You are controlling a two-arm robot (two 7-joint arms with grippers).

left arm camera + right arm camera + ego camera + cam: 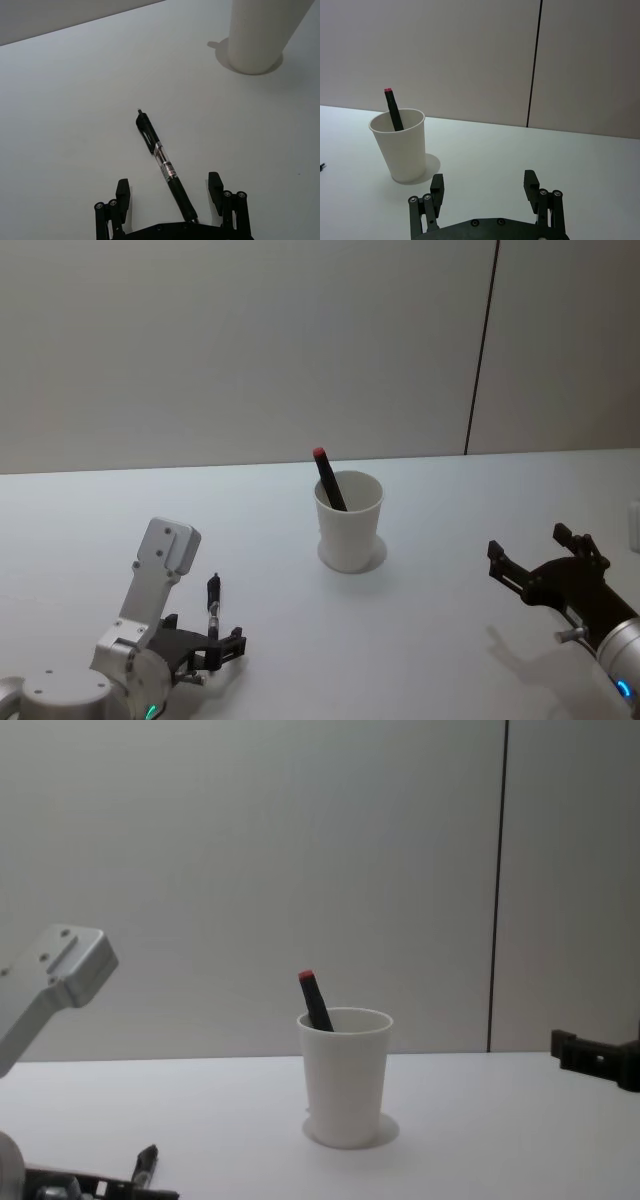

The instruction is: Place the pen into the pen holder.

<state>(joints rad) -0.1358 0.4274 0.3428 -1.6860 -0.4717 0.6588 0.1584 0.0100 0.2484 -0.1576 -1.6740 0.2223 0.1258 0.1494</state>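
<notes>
Wht pen holder (349, 535), blk pen (164, 165)

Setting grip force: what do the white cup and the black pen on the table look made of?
Pen holder: likely matte white paper, given its rolled rim. Pen, within the open left claw: probably plastic, glossy black with a clear labelled midsection; grip possibly rubber. Right claw hovers at right.

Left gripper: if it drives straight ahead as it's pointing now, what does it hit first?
The pen on the table: it lies between the left gripper's open fingers, slanting ahead. The paper cup stands off to the right of that line, so it is probably missed, though depth is unclear.
</notes>
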